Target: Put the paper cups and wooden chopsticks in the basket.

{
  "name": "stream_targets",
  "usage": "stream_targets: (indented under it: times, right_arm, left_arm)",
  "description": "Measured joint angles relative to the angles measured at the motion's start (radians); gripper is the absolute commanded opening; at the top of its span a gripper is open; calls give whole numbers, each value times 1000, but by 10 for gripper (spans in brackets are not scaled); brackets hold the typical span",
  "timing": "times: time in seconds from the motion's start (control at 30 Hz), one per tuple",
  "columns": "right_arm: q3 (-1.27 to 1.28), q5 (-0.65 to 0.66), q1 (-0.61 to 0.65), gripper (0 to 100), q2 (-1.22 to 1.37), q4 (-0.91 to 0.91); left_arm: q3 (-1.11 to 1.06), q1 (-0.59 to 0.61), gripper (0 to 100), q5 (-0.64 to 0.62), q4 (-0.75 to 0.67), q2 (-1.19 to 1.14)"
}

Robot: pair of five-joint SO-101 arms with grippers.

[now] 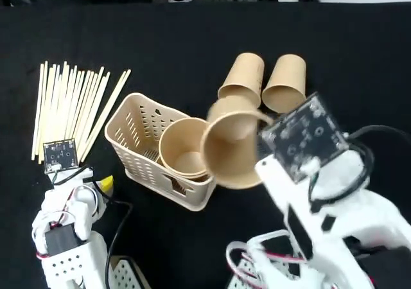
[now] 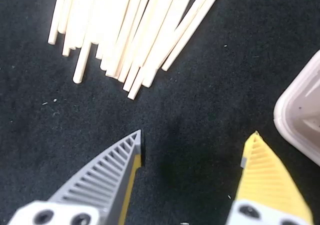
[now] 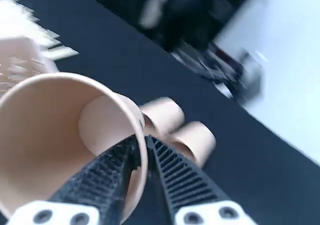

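Fanning across surface (image 1: 192,38) at far left: wooden chopsticks (image 1: 70,103). Just short of their near ends, left claw (image 2: 197,133), gaping wide, empty. Next right, basket (image 1: 138,125), one paper cup (image 1: 183,151) upright inside. Beside basket's right end, tilted cup (image 1: 231,151), rim pinched in nearly closed right claw (image 3: 143,141). Beyond, two cups (image 1: 244,77) lying side by side.

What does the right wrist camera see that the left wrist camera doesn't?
Right wrist camera: the right pincer pinching a paper cup by its rim, with two more cups lying on the table beyond. Left wrist camera: the left pincer, open above bare table. Both: the black table, the basket and probably the chopsticks, which are just a pale blur in the right one.
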State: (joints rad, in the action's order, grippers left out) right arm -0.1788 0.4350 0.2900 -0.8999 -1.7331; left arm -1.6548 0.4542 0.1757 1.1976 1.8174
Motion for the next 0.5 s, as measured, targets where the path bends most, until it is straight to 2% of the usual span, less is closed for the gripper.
stream_targets:
  times: [0.17, 0.5]
  right_arm:
    - [-2, -15, 195, 12, 29, 0]
    - [-2, -48, 233, 13, 212, 11]
  left_arm:
    - [0, 0, 317, 0, 0, 0]
    - [0, 0, 317, 0, 0, 0]
